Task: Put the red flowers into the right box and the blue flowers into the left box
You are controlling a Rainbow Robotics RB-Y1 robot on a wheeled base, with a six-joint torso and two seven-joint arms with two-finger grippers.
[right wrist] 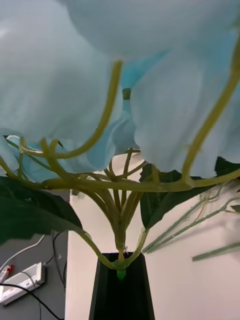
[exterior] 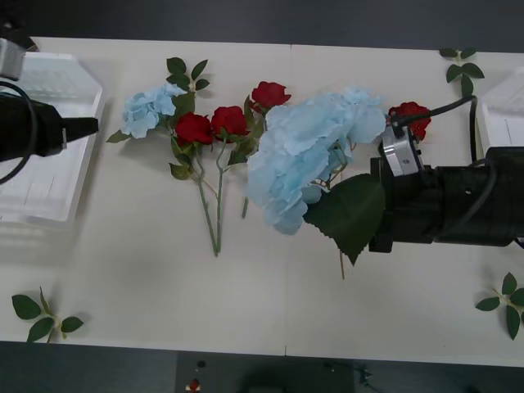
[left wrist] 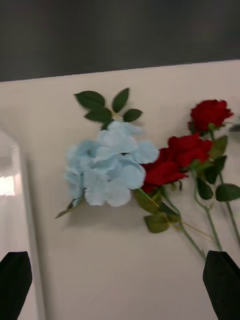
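Note:
My right gripper is shut on the stem base of a large blue flower cluster, held above the table's middle with a big green leaf hanging in front of the right arm. A smaller blue flower lies further left, beside three red flowers. Another red flower lies behind the right wrist. My left gripper hovers open over the left box, facing the small blue flower and red flowers. The right box sits at the right edge.
Loose green leaf sprigs lie at the front left, the front right, the back right and behind the small blue flower. The table's front edge runs below.

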